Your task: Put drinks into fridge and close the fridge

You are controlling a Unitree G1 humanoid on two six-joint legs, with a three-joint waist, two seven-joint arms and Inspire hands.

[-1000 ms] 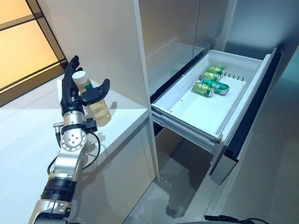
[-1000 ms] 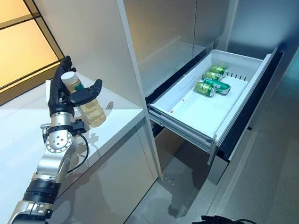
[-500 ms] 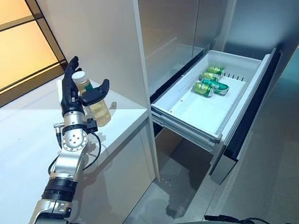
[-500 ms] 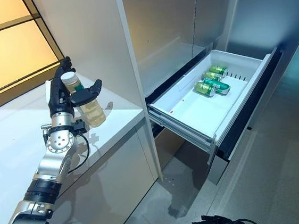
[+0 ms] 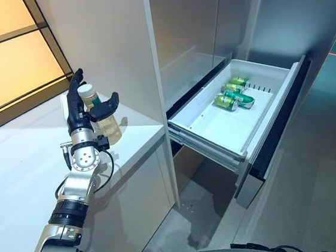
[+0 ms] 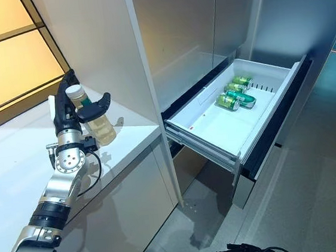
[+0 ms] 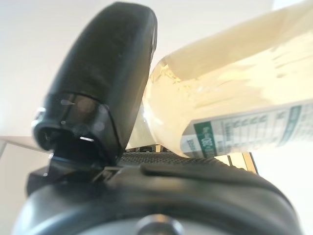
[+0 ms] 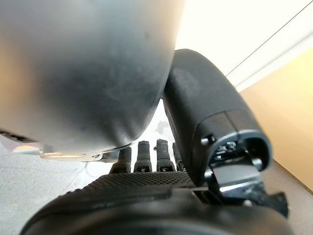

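Observation:
A clear bottle of pale yellow drink (image 5: 110, 125) with a white cap stands upright on the white counter (image 5: 22, 165), close to the tall cabinet wall. My left hand (image 5: 78, 116) is around it: straight fingers rise behind the bottle and the thumb (image 7: 105, 78) lies against its front, seen close against the bottle (image 7: 234, 83) in the left wrist view. The fridge drawer (image 5: 208, 135) stands pulled out to the right, with several green cans (image 5: 231, 94) lying at its far end. My right hand (image 8: 210, 112) shows only in its own wrist view, relaxed and empty.
A tall grey-white cabinet panel (image 5: 117, 41) rises between the counter and the fridge drawer. The drawer's dark front (image 5: 272, 142) juts out over the grey floor (image 5: 319, 194). An orange-lit wall (image 5: 4, 53) backs the counter.
The whole picture has shifted a little, so the camera moved. My left hand and the bottle keep the same pose on the counter.

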